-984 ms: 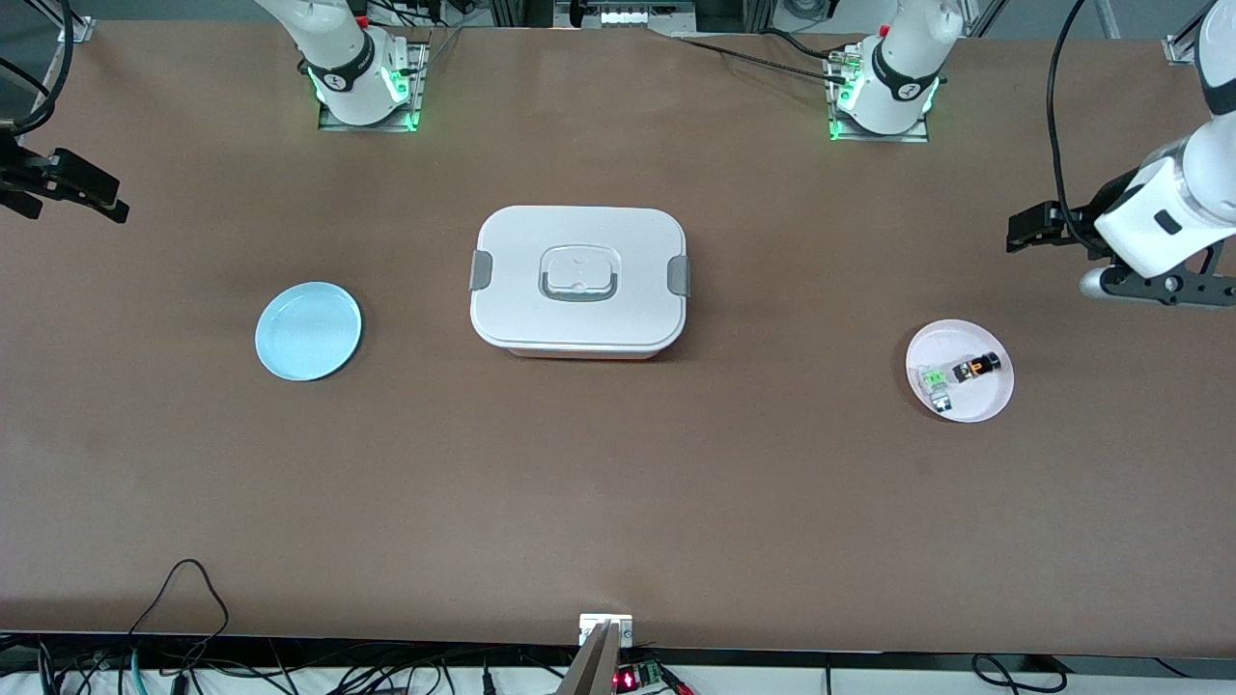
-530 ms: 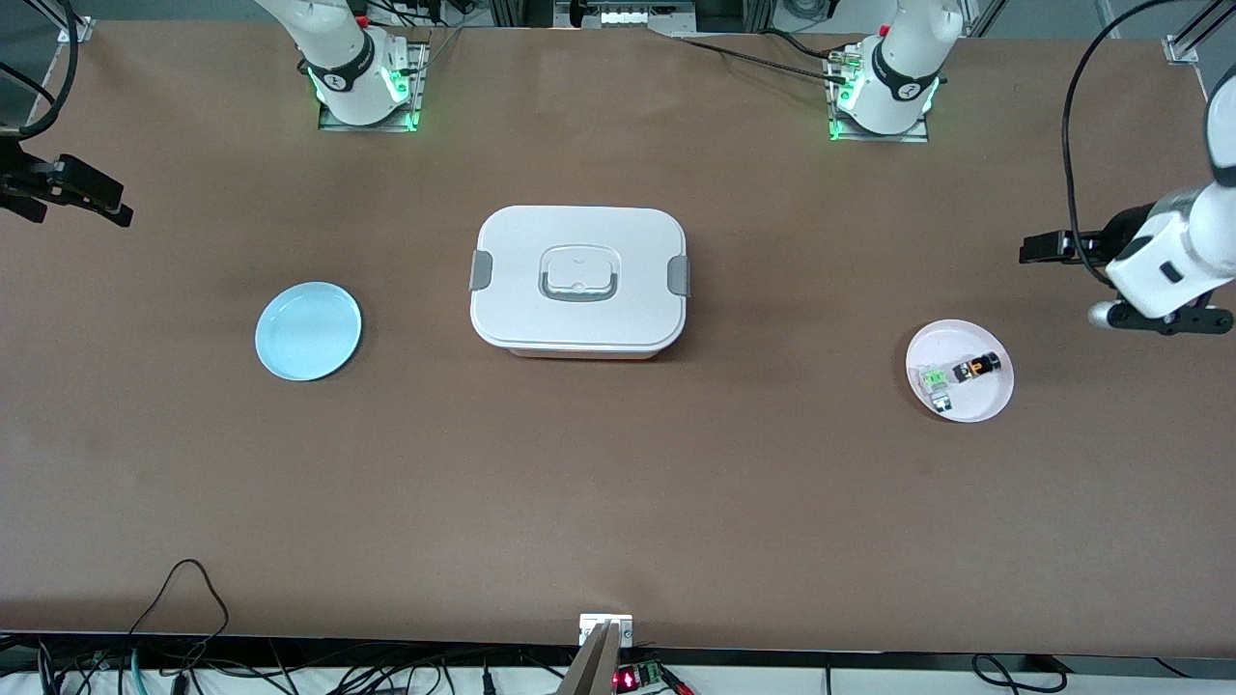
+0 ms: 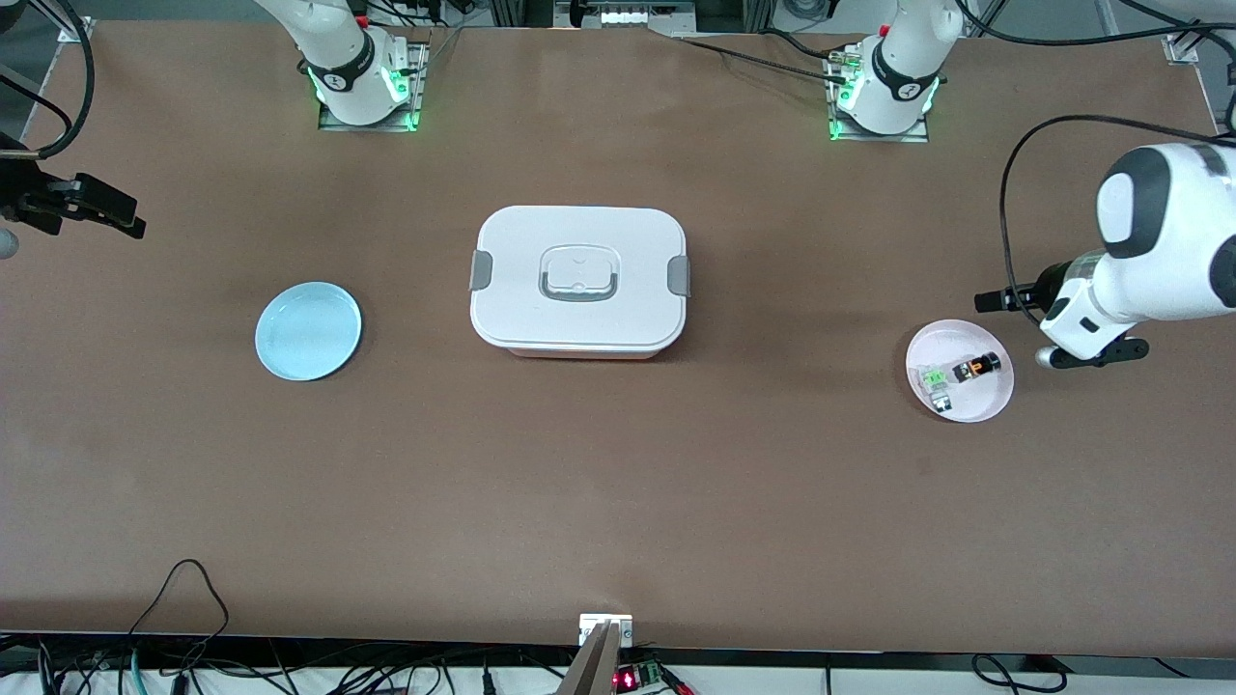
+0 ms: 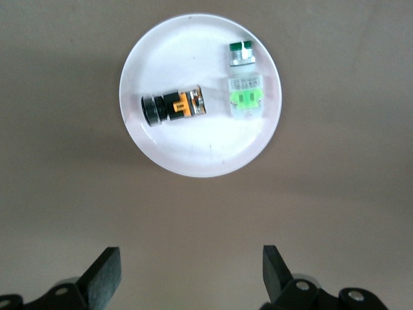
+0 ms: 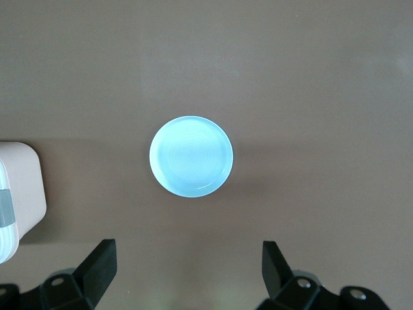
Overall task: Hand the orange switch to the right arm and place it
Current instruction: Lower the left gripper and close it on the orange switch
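Observation:
The orange switch [image 3: 977,367] [image 4: 173,106], a small black block with an orange part, lies on its side in a pink plate [image 3: 975,403] [image 4: 193,155] toward the left arm's end of the table. My left gripper [image 3: 987,302] [image 4: 190,271] hangs over the table just beside that plate's rim, open and empty. My right gripper [image 3: 118,216] [image 5: 189,268] hovers over the right arm's end of the table, beside a light blue plate [image 3: 308,331] [image 5: 191,156], open with nothing between its fingers.
A clear-and-green switch [image 3: 935,378] [image 4: 245,95] lies in the pink plate next to the orange one. A white lidded box [image 3: 578,280] [image 5: 19,187] with grey clasps stands mid-table. Cables hang along the table's front edge.
The left arm has swung down and in toward the pink plate, bringing its gripper to the plate's rim. The right gripper has shifted only slightly. The switches have not moved.

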Action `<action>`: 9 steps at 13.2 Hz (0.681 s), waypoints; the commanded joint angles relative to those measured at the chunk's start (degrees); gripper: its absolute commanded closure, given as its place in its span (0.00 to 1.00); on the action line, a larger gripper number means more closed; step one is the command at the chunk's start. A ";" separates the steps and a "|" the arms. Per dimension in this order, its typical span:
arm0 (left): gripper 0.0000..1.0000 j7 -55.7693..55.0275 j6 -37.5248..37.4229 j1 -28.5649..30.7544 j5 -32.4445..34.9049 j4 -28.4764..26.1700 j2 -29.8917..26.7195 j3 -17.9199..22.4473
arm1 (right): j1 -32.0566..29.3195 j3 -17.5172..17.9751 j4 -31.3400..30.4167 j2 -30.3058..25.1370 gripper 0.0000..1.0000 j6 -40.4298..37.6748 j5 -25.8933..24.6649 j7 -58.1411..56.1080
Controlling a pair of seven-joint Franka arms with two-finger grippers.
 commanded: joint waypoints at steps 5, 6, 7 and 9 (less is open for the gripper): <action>0.01 -0.48 33.84 2.64 -0.11 -13.76 2.53 -0.27 | -0.19 -0.30 0.81 0.92 0.00 -1.78 3.21 -0.85; 0.01 -0.48 36.40 3.25 -0.11 -13.85 3.68 -0.27 | -0.28 -0.39 0.63 1.00 0.00 -2.30 4.53 -0.85; 0.01 -1.62 37.12 3.35 -0.28 -13.76 5.17 -0.36 | -0.46 -0.47 0.81 1.00 0.00 -3.87 6.54 -0.85; 0.01 -5.13 38.52 3.09 -0.37 -13.23 7.11 -0.36 | -1.24 -1.52 0.72 1.35 0.00 -4.77 11.47 -0.85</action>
